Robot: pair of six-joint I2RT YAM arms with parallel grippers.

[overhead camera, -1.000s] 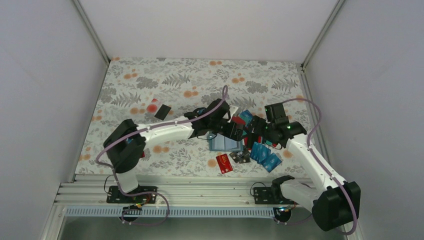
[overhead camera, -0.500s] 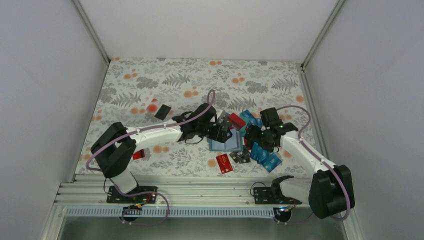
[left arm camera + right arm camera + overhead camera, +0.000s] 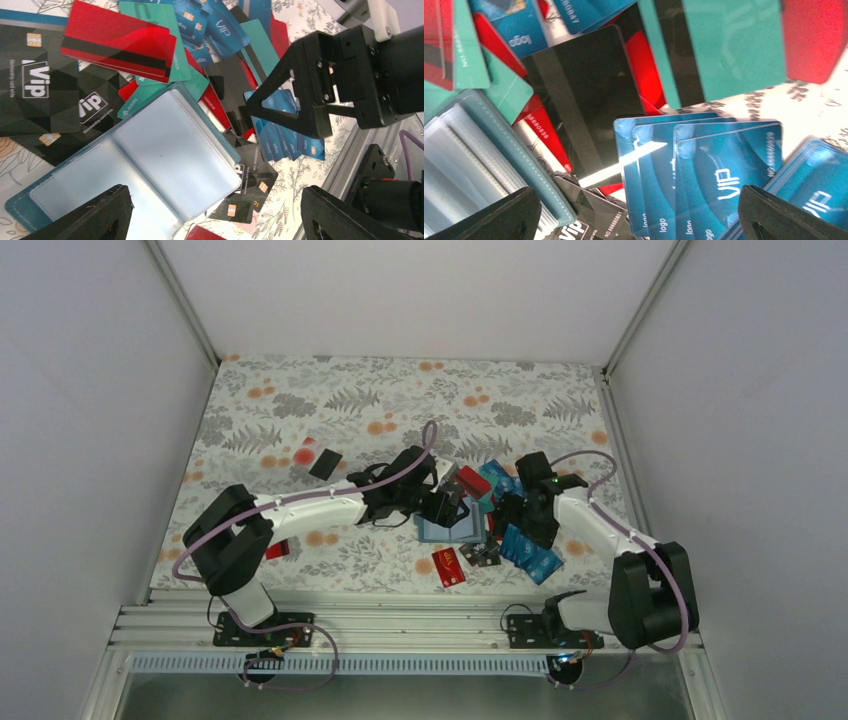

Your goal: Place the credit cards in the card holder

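Card holder [image 3: 150, 165]: lies open and flat on the floral tablecloth [image 3: 300, 405], at the left side of the card heap. It has a soft teal cover with a stitched rim and rounded corners, and glossy clear plastic sleeves inside.

Credit cards [image 3: 225, 30]: thin, stiff, shiny rectangles with rounded corners, overlapping in a loose heap behind and to the right of the holder.
- red striped card [image 3: 120, 45] lying on a teal one
- matt black VIP cards [image 3: 35, 85], partly under the holder's edge
- fan of blue VIP cards [image 3: 714, 175] at the right
- teal card [image 3: 734, 45] with a dark stripe

Left gripper [image 3: 215, 217]: black fingers spread wide, well above the holder, nothing between them. Contact with the sleeves cannot be told.

Right gripper [image 3: 636, 220]: fingers spread just as wide and empty, low over the blue fan and a plain black card [image 3: 579, 100] just beside the holder's right edge.

Room: the two grippers face each other closely across the holder. One lone red card [image 3: 449, 567] lies toward the near edge, which ends at the aluminium rail [image 3: 400, 625]. Most of the cloth stretches behind and to the left. White walls [image 3: 90, 440] close three sides.
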